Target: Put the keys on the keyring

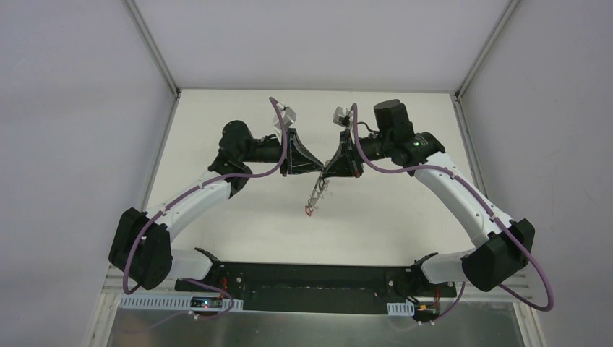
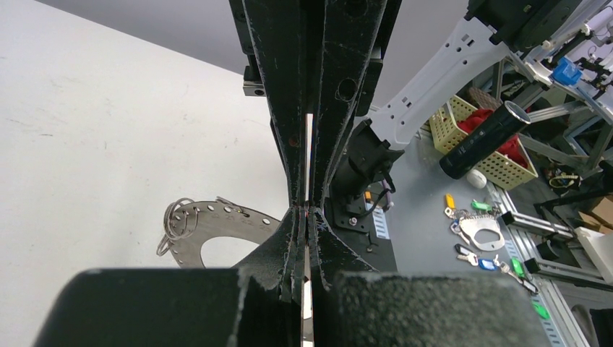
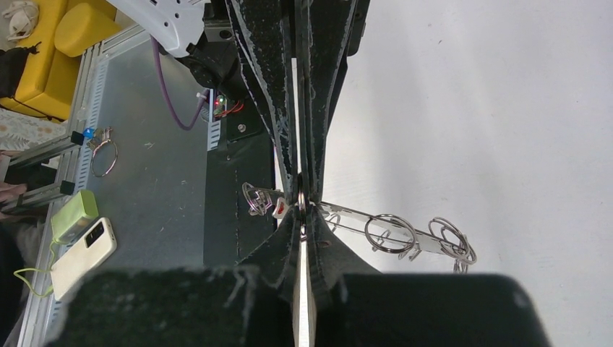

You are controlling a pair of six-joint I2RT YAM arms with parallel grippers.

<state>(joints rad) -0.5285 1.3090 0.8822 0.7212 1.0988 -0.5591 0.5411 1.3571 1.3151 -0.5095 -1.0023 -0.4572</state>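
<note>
The keyring [image 1: 316,194] hangs edge-on under the spot where both grippers meet above the table [image 1: 405,210]. In the left wrist view it is a flat grey plate [image 2: 217,225] with wire loops [image 2: 173,219] at its rim, and it runs in behind my shut left gripper [image 2: 308,213], which seems to pinch its edge. My right gripper [image 3: 300,206] is shut on one wire loop of the keyring [image 3: 405,220]. A small red key head [image 3: 279,210] hangs beside that loop and shows as a red speck [image 1: 309,212] at the keyring's lower end. Left gripper [image 1: 319,169] and right gripper [image 1: 327,171] are tip to tip.
The black base plate [image 1: 303,278] lies along the near edge. Off the table are a yellow basket [image 2: 499,163], a black cylinder [image 2: 483,139] and another key plate with coloured keys [image 2: 483,233]. A phone [image 3: 85,254] and a small ring of keys [image 3: 104,156] lie on the grey bench.
</note>
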